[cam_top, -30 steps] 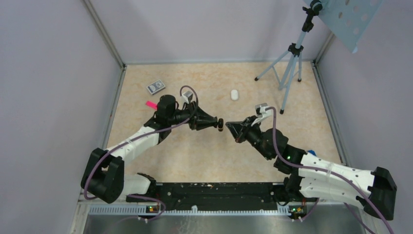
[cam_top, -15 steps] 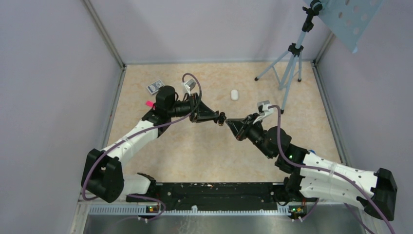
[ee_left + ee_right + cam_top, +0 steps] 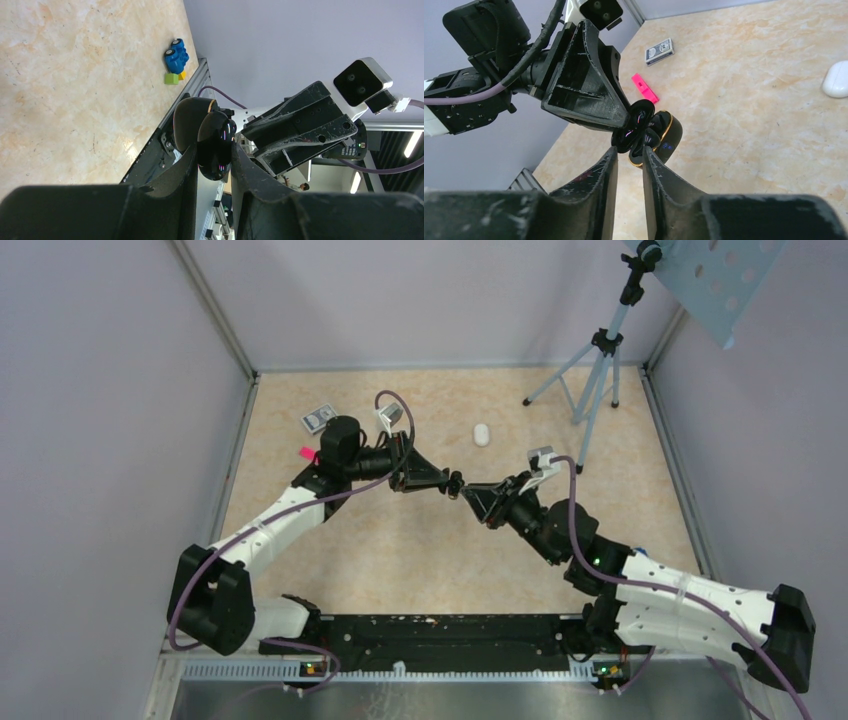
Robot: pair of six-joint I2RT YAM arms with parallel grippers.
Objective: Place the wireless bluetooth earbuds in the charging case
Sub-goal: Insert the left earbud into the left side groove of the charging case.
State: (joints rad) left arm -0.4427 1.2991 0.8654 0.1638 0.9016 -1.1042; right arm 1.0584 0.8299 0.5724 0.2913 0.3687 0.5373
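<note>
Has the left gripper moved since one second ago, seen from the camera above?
Yes. The left gripper, shut on the glossy black charging case, went slightly toward the far wall, its wrist now closer to the small patterned card box.

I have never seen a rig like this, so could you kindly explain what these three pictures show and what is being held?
These are two robot arms bolted to a table, each ending in a two-finger gripper. One picture looks down from above; the other two come from cameras on the wrists, showing their own fingers. The left gripper clamps an open black charging case. The right gripper has its tips at the case's opening, beside a black earbud; whether they pinch it is unclear. On the table lie a white case, a card deck, a pink strip and a blue toy car with small green and yellow blocks; a tripod stands at the back.
</note>
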